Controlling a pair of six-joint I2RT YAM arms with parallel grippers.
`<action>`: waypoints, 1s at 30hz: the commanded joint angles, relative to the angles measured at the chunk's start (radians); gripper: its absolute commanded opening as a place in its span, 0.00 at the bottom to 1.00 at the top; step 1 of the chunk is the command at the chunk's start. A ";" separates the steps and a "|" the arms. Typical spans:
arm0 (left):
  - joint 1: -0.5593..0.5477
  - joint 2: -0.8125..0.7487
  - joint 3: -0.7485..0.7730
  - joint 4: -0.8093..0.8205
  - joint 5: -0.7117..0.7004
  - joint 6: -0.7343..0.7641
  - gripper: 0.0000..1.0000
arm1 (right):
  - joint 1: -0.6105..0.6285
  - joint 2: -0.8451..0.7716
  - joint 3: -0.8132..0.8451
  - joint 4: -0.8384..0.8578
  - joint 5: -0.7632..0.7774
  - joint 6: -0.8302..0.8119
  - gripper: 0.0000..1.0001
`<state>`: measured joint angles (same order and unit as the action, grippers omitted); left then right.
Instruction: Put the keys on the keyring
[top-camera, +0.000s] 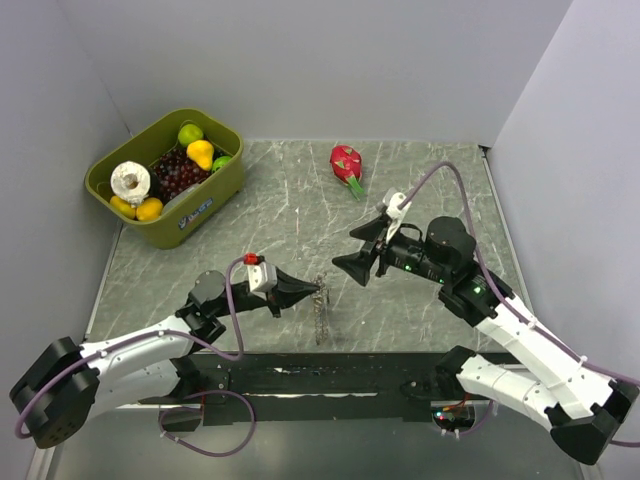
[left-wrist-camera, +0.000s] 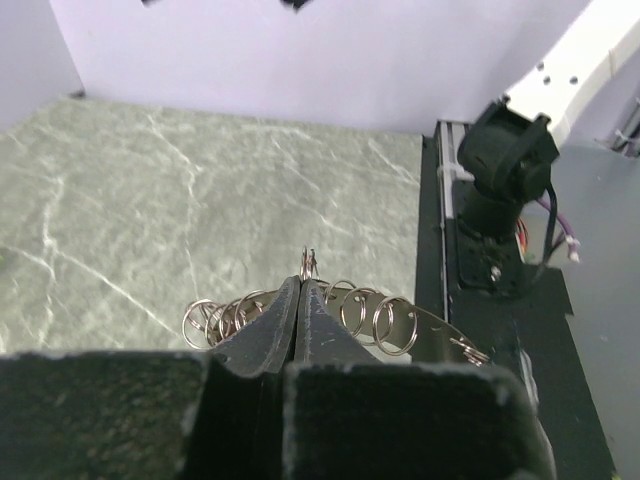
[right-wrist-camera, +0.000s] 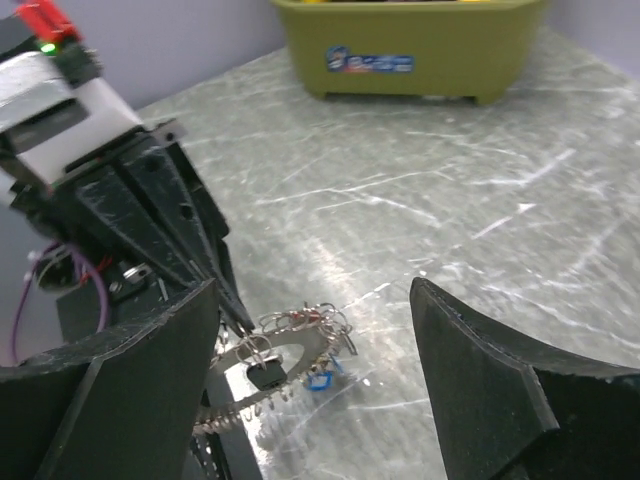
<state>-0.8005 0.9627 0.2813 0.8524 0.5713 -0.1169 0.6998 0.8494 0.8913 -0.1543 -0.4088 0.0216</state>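
The keyring (top-camera: 320, 312) is a large flat grey hoop with many small split rings along its rim, seen edge-on near the table's front middle. My left gripper (top-camera: 316, 290) is shut on one small ring at the hoop's top edge (left-wrist-camera: 309, 262) and holds the hoop tilted up. The hoop's rim runs behind my fingertips (left-wrist-camera: 400, 322). In the right wrist view the keyring (right-wrist-camera: 300, 345) carries a black-headed key (right-wrist-camera: 263, 373) and a blue-headed key (right-wrist-camera: 320, 380) hanging low. My right gripper (top-camera: 342, 247) is wide open and empty, just right of and above the hoop (right-wrist-camera: 312, 290).
An olive bin (top-camera: 232, 168) of fruit stands at the back left, and also shows in the right wrist view (right-wrist-camera: 400, 50). A pink dragon fruit (top-camera: 346, 163) lies at the back middle. The black base plate (top-camera: 330, 375) runs along the near edge. Walls close in on three sides.
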 joint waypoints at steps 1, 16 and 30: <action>-0.005 0.027 0.068 0.183 -0.008 -0.012 0.01 | -0.061 -0.044 -0.044 0.015 -0.010 0.057 0.84; 0.018 0.076 0.076 0.296 0.093 -0.053 0.01 | -0.118 -0.036 -0.052 0.007 -0.321 0.020 0.81; 0.018 0.125 0.119 0.412 0.231 -0.133 0.01 | -0.120 0.001 -0.144 0.248 -0.481 0.196 0.55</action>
<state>-0.7856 1.0866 0.3611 1.1141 0.7643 -0.2157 0.5846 0.8848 0.7620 -0.0158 -0.8566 0.1753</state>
